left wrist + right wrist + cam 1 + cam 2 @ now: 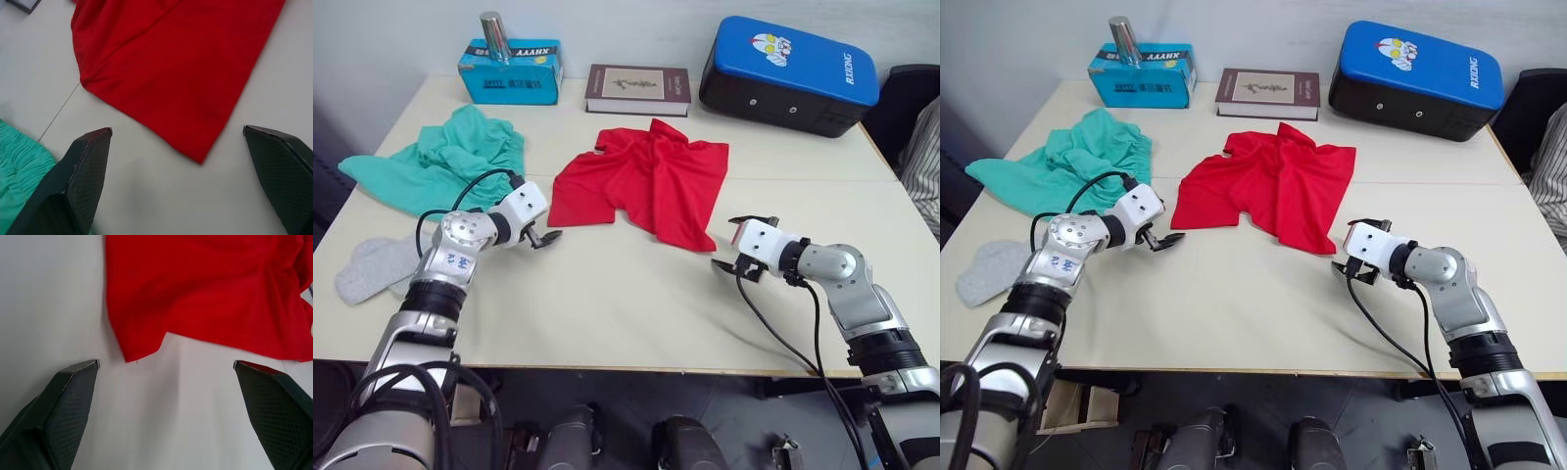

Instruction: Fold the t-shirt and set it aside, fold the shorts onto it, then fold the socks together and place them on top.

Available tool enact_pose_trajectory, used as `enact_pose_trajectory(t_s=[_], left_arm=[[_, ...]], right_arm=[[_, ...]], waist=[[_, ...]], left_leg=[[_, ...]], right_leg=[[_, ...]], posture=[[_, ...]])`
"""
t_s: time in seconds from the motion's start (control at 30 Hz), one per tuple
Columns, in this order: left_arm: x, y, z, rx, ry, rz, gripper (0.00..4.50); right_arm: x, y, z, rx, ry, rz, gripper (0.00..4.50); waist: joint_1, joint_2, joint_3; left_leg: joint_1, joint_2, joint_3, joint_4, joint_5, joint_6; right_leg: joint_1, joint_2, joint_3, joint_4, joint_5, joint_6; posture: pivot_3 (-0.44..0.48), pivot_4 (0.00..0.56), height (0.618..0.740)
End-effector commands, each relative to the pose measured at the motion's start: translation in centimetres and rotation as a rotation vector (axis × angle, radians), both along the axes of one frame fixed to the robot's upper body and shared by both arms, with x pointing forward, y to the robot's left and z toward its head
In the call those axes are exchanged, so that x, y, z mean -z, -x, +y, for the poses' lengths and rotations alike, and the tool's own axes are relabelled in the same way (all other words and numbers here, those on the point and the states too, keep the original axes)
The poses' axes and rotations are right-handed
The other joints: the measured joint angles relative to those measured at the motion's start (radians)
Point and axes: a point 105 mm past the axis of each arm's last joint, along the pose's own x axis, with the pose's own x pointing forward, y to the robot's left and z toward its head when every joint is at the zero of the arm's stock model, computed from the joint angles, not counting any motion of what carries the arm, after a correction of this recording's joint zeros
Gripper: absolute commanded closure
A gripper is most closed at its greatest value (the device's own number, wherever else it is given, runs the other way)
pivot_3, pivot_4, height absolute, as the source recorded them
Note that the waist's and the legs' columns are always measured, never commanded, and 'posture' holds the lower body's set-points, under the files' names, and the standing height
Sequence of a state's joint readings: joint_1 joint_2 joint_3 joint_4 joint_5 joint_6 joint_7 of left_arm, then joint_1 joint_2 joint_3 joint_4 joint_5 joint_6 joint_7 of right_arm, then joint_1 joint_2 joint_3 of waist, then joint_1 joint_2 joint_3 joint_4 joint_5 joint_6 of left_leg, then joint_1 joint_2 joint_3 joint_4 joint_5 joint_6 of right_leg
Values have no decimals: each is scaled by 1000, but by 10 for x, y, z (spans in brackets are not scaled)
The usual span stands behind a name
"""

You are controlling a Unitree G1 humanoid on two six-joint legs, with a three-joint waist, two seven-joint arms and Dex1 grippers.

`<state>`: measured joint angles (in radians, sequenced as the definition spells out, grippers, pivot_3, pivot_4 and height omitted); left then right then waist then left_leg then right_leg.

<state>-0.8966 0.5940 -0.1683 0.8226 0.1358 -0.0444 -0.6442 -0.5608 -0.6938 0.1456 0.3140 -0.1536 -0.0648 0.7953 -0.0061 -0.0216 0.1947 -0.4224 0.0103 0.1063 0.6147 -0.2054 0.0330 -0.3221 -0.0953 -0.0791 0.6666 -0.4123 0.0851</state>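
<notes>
The t-shirt (646,181) is lying crumpled at frame centre, soft, light and limp. The left gripper (544,238) and right gripper (741,245) are both gaping wide, empty, flanking its lower corners. Pinching those hem corners is looking soundest; cloth may slide.

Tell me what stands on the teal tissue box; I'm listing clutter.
A shiny metal cylinder stands upright on the teal tissue box, at its left end. Whatever lies beneath its base is covered.

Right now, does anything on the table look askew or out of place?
Nothing is spilled or damaged. The t-shirt and shorts lie crumpled and unfolded, and the socks sit at the table's left edge.
</notes>
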Motion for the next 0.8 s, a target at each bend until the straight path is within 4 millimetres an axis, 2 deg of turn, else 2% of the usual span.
enact_pose_trajectory(t_s=[0.03, 0.2, 0.3, 0.33, 0.37, 0.43, 0.57, 0.7, 0.8], left_arm=[[19, -6, 9, -56, -27, 61, 0], [29, -13, 6, -103, -21, 104, 0], [40, -12, 1, -107, -44, 153, 604], [41, -13, 0, -114, -47, 155, 929], [42, -13, -2, -116, -40, 164, 1243], [44, -13, -4, -124, -23, 169, 1909], [44, -14, -9, -123, 25, 179, 3174], [44, -12, -10, -108, 51, 191, 4493], [44, -10, -9, -98, 92, 201, 4500]], right_arm=[[1, -3, 8, -25, 13, 5, 19], [-1, -10, 25, -55, 15, -18, 19], [-2, -16, 30, -53, 37, -45, 0], [-2, -18, 32, -57, 49, -55, 0], [-2, -19, 33, -63, 57, -60, 187], [-3, -19, 36, -81, 54, -72, 626], [-3, -18, 39, -100, 54, -74, 1996], [-2, -17, 32, -83, 63, -77, 3507], [-3, -15, 29, -83, 64, -84, 4472]], waist=[[0, 0, 0], [-4, -2, -1], [-8, -2, -2], [-9, -2, -2], [-10, -2, -2], [-10, -3, -3], [-10, -3, -3], [-14, -3, -3], [-18, -3, -3]], left_leg=[[0, 0, 0, 0, 0, 0], [2, 0, 0, 2, 0, 0], [2, 0, -1, 2, 0, -1], [2, 0, -1, 2, 0, -1], [2, 0, -1, 3, 0, -1], [2, 0, -1, 3, 0, -1], [2, 0, -1, 3, 0, -1], [2, 0, -1, 4, 0, -1], [2, 0, -1, 3, 0, -1]], right_leg=[[0, 0, 0, 1, 0, 0], [0, -1, 0, 5, 0, 0], [0, -1, 0, 8, 0, 0], [0, -1, 0, 8, 0, 0], [0, -1, 0, 8, 0, 0], [0, -1, 0, 9, 0, 0], [0, -1, -1, 9, 0, 0], [0, -1, -1, 9, 0, 0], [0, -1, -1, 9, 0, 0]], posture=[[0, 150, 740], [0, 150, 740], [0, 150, 740], [0, 150, 740], [0, 150, 740], [0, 150, 740], [0, 150, 740], [0, 150, 740], [0, 150, 740]])
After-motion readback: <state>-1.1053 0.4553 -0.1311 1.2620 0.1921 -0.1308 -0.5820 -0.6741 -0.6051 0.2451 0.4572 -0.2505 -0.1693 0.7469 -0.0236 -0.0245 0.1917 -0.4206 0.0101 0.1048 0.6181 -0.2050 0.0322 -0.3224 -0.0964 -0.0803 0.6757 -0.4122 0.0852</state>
